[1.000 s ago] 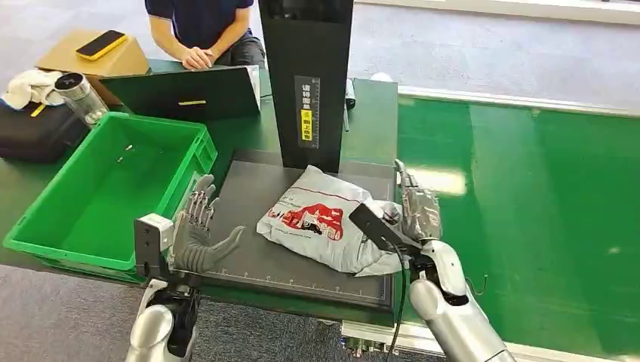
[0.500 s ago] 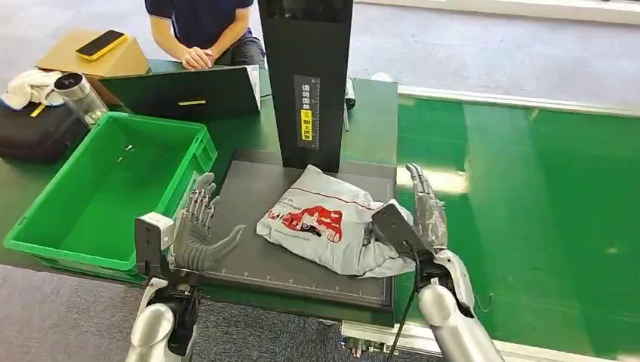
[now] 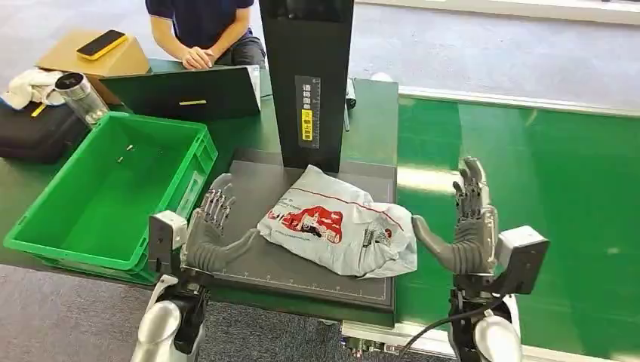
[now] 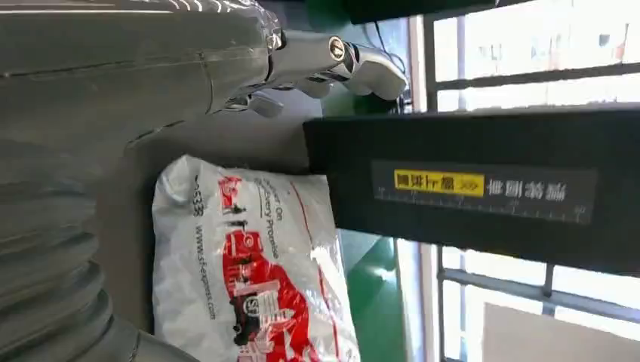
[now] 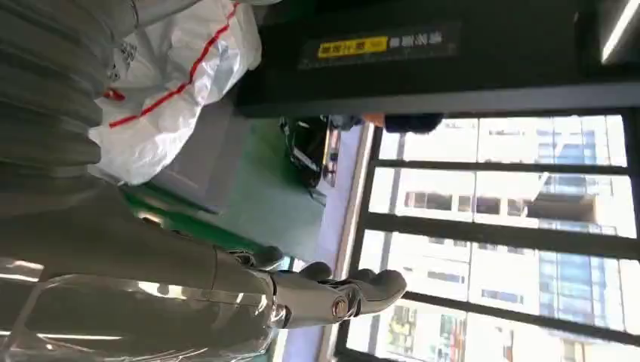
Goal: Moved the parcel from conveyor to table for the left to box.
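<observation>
From the head view there is one parcel, a grey plastic mailer with red print, lying on one dark mat that sits on the green table near its front edge. One black upright post stands at the mat's far edge, just behind the parcel. One green crate sits at the mat's left edge; it holds only a few small bits. Toward the table's far left corner are one laptop, one clear jar and one black case. A person sits behind the far edge with hands clasped. The green conveyor runs along the table's right edge.

Two hands flank the parcel. The left hand hovers over the mat's left part with its fingers spread and empty, the thumb just beside the parcel's left end; whether it touches cannot be told. The right hand is raised over the conveyor, fingers apart and holding nothing, its thumb near the parcel's right end but apart from it.

In the left wrist view, the parcel lies on the mat beside the post, with the left hand's fingers extended and clear of it.

In the right wrist view, the parcel lies against the post's base; the right hand's fingers are stretched out well apart from it.
</observation>
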Motion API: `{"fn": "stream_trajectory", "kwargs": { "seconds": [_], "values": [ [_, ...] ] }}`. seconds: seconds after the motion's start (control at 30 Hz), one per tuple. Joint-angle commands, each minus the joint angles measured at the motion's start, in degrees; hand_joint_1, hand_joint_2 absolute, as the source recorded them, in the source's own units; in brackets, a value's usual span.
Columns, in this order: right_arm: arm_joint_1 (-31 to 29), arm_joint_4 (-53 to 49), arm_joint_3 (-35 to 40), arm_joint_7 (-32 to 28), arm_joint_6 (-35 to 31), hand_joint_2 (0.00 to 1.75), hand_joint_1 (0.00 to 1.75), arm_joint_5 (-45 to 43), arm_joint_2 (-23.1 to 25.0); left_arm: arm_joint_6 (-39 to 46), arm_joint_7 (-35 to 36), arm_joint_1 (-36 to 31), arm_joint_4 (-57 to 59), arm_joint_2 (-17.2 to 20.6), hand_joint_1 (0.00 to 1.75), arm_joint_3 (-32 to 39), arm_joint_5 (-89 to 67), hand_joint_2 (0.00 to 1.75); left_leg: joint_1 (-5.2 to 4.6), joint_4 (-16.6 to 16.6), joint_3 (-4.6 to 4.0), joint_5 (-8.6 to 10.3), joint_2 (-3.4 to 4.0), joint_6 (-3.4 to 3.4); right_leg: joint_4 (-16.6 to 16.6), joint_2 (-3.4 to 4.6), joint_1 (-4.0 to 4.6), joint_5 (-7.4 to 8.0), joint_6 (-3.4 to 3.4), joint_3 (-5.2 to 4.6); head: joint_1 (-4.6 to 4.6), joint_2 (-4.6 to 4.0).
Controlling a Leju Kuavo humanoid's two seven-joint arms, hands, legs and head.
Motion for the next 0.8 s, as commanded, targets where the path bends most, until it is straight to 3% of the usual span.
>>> {"fn": "stream_trajectory", "kwargs": {
  "seconds": [0.03, 0.23, 0.43, 0.6, 0.8],
  "values": [
    [3.6, -3.1, -11.2, -0.1, 3.5, 1.75, 0.0, -0.4, 6.5, 4.0, 1.6, -6.1, 9.6, 2.5, 0.0, -8.4, -12.3, 1.75, 0.01, -0.2, 0.17, 0.08, -0.33, -0.15, -0.2, -0.37, 0.0, -0.02, -0.01, 0.26, 0.02, 0.0],
    [3.2, -2.4, -13.8, 0.3, 5.9, 1.75, 0.0, -1.8, 7.6, 8.7, 3.8, -10.4, 15.8, 1.6, 0.0, -15.5, -24.9, 1.75, -0.01, -0.1, 0.09, 0.04, -0.22, -0.08, -0.1, -0.24, -0.02, -0.02, 0.01, 0.15, 0.02, 0.0],
    [2.2, -1.6, -15.2, 0.5, 7.0, 1.75, 0.0, -1.5, 8.4, 12.1, 9.6, -18.2, 30.2, -1.2, 0.0, -25.0, -40.4, 1.75, -0.01, -0.1, 0.13, 0.11, -0.42, -0.11, -0.2, -0.47, -0.04, -0.01, 0.02, 0.24, 0.02, 0.0],
    [3.2, -2.5, -16.4, 0.5, 7.4, 1.75, 0.0, -0.7, 9.3, 12.9, 13.7, -21.5, 39.7, -4.4, 0.0, -27.4, -45.4, 1.75, -0.01, 0.0, 0.1, 0.05, -0.29, -0.07, -0.1, -0.32, -0.03, -0.01, 0.03, 0.19, 0.02, 0.0],
    [4.5, -3.1, -17.1, 0.6, 7.4, 1.75, 0.0, -0.2, 10.4, 12.5, 20.5, -22.0, 45.5, -4.8, 0.0, -28.7, -49.3, 1.75, 0.01, 0.0, 0.16, 0.01, -0.21, -0.09, -0.1, -0.24, -0.02, -0.02, 0.02, 0.21, 0.02, 0.0]
  ]
}}
